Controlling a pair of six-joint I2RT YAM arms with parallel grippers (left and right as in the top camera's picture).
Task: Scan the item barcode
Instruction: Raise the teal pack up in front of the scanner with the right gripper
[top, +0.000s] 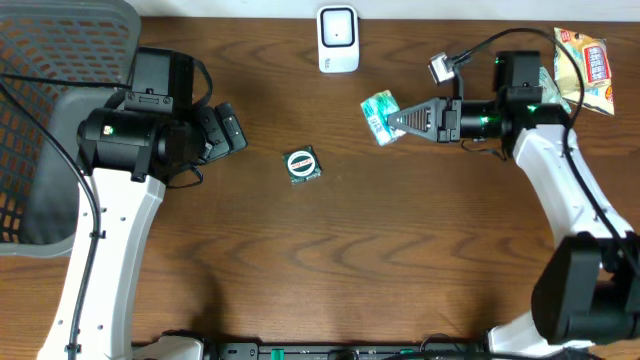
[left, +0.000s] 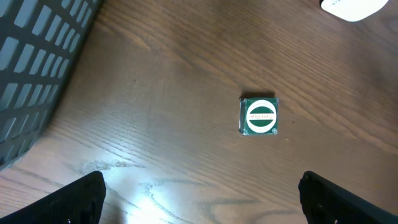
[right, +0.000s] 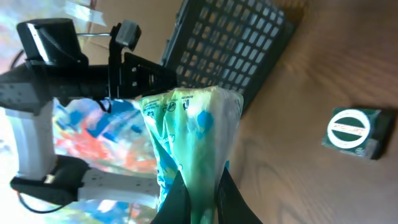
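Nearest the robot's side of the wooden table (top: 400, 280), the two white arms are rising from bases that the lower edge of the overhead view is cutting off. Further in, a small square green packet (top: 302, 165) with a white ring on its face is lying flat on the wood between the arms, touching nothing. Just left of it, the left gripper (top: 236, 128) is hanging with its fingers spread wide and nothing between them. In its own wrist view only two dark fingertips are showing, cropped at the bottom corners, with the square packet lying well ahead of them.

On the other side, the right gripper (top: 397, 121) is pinching a crumpled green-and-white packet (top: 378, 112) tight between its fingers. The packet is clearing the wood. In the right wrist view it is filling the middle and hiding much of what is behind it. Its print is blurring, so a barcode cannot be made out.

Farther back, the white barcode scanner (top: 338, 40) is sitting by the far edge, near the held packet but apart from it. At far left, the frame is cropping a grey mesh basket (top: 60, 60). At the far right corner, the right arm and its cable are partly covering a pale yellow snack bag (top: 590, 65).
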